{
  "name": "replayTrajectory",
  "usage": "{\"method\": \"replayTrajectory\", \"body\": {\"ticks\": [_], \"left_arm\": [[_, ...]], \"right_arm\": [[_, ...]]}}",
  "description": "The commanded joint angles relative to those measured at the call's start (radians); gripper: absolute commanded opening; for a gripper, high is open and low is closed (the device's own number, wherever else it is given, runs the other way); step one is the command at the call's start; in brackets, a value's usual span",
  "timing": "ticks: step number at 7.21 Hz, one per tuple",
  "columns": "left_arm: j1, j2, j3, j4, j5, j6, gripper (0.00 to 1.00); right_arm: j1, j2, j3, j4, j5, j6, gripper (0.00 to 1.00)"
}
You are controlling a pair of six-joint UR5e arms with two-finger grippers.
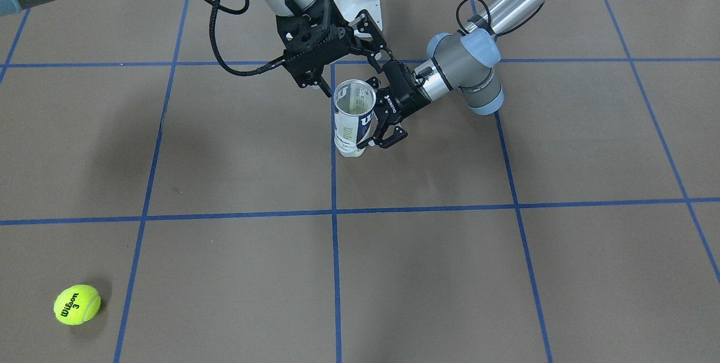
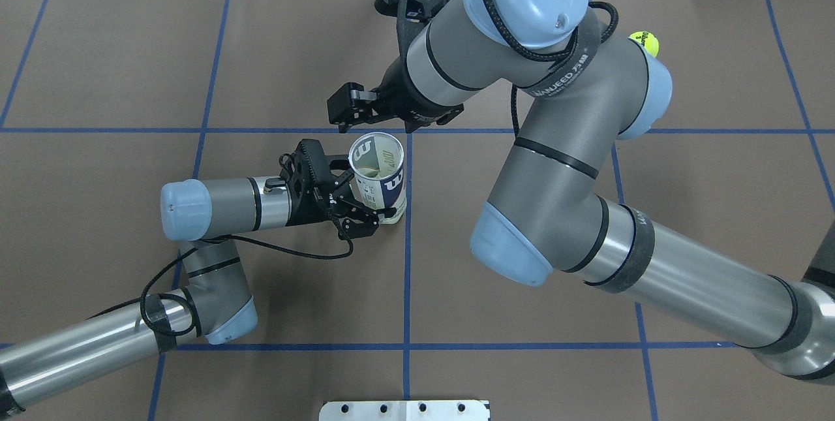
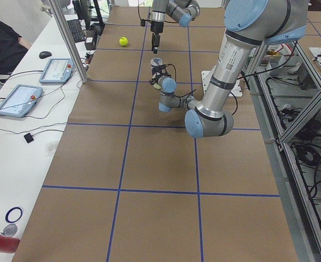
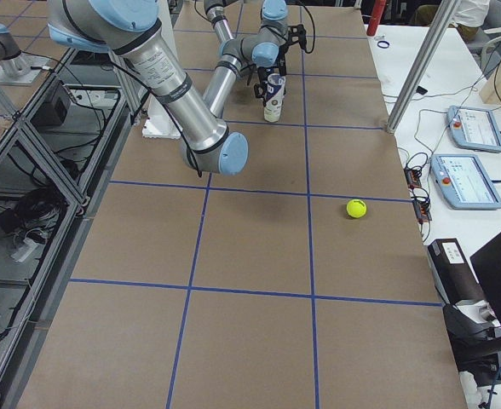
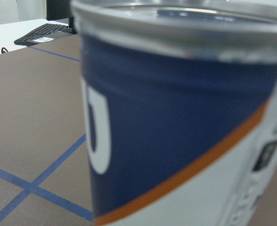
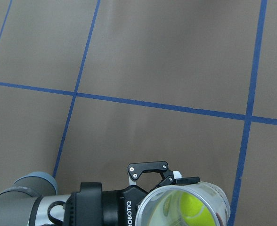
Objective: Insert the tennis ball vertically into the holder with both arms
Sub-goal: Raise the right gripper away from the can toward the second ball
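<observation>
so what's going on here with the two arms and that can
The left tool is clamped around a clear tennis-ball can and holds it upright on the table. The right tool hangs above the can, open and empty. One ball lies at the bottom of the can. A second ball sits loose on the table, well away from both arms, with nothing touching it.
</observation>
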Motion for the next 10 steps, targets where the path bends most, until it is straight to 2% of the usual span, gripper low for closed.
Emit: {"method": "replayTrajectory", "body": {"ticks": [1,5,6,8,10], "left_arm": [[0.000,0.001,0.000,0.001,0.001,0.000,0.98],[0.000,-0.001,0.000,0.002,0.001,0.000,0.99],[0.000,-0.001,0.000,0.002,0.001,0.000,0.99],[0.000,-0.001,0.000,0.002,0.001,0.000,0.99],[0.000,0.001,0.000,0.004,0.001,0.000,0.99]], "right_arm": [[0.001,-0.001,0.001,0.000,0.000,0.000,0.97],[0.007,-0.013,0.008,-0.005,0.001,-0.001,0.98],[0.041,-0.025,0.011,-0.017,0.006,-0.003,0.98],[0.166,-0.074,0.008,-0.046,0.070,-0.024,0.99],[0.275,-0.149,-0.039,-0.046,0.074,-0.094,0.97]]}}
